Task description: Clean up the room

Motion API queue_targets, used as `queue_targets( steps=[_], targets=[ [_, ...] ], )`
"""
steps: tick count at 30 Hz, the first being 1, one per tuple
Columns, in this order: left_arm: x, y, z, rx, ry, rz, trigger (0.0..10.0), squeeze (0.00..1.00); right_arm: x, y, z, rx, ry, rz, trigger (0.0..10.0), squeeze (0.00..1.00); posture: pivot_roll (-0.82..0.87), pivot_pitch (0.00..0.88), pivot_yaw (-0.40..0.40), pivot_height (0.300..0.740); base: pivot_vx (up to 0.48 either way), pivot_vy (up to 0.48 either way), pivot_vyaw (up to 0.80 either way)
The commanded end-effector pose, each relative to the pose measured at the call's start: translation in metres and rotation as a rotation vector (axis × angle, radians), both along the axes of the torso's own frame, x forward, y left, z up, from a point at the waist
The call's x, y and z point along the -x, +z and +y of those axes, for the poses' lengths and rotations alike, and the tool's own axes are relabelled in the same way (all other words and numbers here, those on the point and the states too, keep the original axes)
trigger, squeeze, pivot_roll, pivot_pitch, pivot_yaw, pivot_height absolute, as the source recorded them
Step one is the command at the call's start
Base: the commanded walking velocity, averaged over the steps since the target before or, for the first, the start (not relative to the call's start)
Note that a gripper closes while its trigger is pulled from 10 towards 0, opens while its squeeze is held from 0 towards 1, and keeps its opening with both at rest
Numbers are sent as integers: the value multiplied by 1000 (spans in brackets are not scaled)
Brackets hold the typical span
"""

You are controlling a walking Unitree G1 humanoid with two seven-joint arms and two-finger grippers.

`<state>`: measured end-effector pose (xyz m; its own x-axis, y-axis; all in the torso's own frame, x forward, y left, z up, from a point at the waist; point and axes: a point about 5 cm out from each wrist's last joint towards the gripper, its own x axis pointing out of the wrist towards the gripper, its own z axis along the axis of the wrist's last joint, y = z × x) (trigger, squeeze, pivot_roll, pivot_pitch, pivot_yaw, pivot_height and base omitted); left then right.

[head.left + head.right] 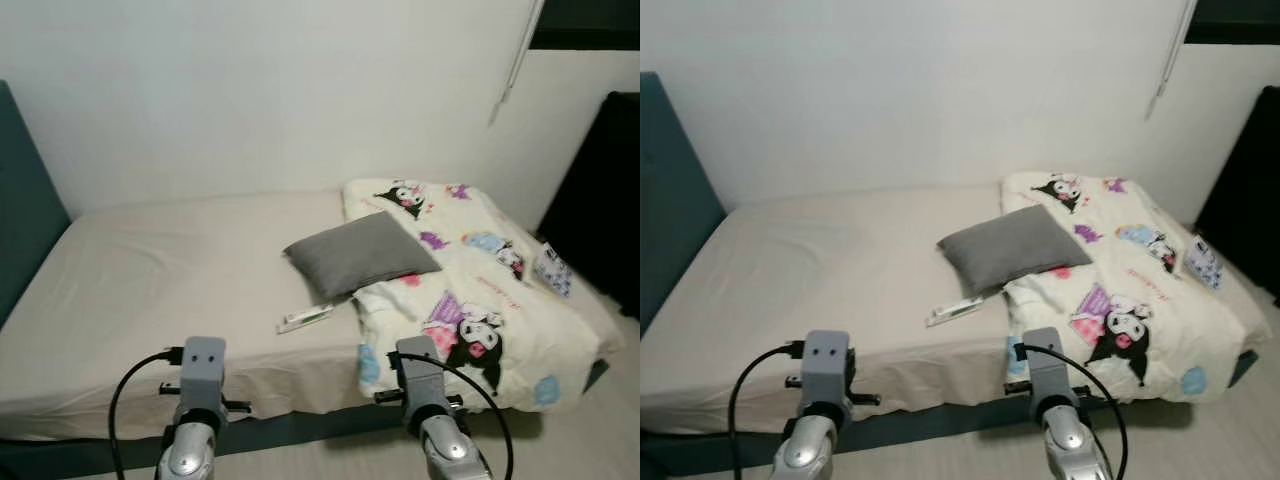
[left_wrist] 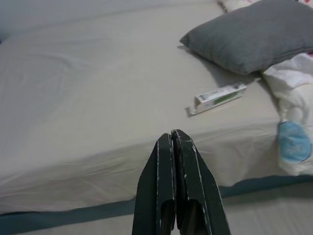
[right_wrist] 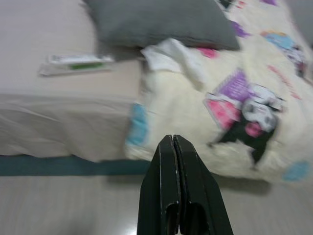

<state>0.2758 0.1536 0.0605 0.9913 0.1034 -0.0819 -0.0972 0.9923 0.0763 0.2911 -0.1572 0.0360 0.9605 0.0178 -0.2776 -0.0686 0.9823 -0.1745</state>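
Observation:
A bed [image 1: 150, 300] with a beige sheet stands before me. On it lie a grey pillow [image 1: 360, 252], a small white and green box [image 1: 305, 319] near the front edge, and a cream cartoon-print blanket [image 1: 480, 300] over the right part. A small printed packet [image 1: 552, 270] rests on the blanket's far right. Both arms are held low in front of the bed. My left gripper [image 2: 174, 139] is shut and empty, short of the bed's edge. My right gripper [image 3: 172, 143] is shut and empty, facing the blanket's front corner.
A dark teal headboard [image 1: 20, 200] rises at the left end of the bed. A white wall [image 1: 280, 90] runs behind it. A black object [image 1: 600, 200] stands at the right by the bed's foot. Pale floor [image 3: 73, 205] lies under my grippers.

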Motion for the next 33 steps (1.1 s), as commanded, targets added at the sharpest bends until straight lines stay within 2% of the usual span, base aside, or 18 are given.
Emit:
queue_targets(
  steps=[1, 23, 33],
  targets=[
    [2, -4, 1, -5, 0, 22, 10000, 0, 2, -3, 2, -6, -2, 10, 10000, 0, -20, 37, -67, 740, 0, -289, 0],
    [2, -4, -1, 5, -32, 35, 10000, 0, 3, -4, 2, -2, 10, 16, 10000, 0, -19, 17, -63, 740, 0, -13, 0],
    [2, -5, 1, 3, -24, 30, 10000, 0, 1, 1, 3, 28, 32, -17, 10000, 0, -25, 28, -67, 740, 0, 0, 0]
  ],
)
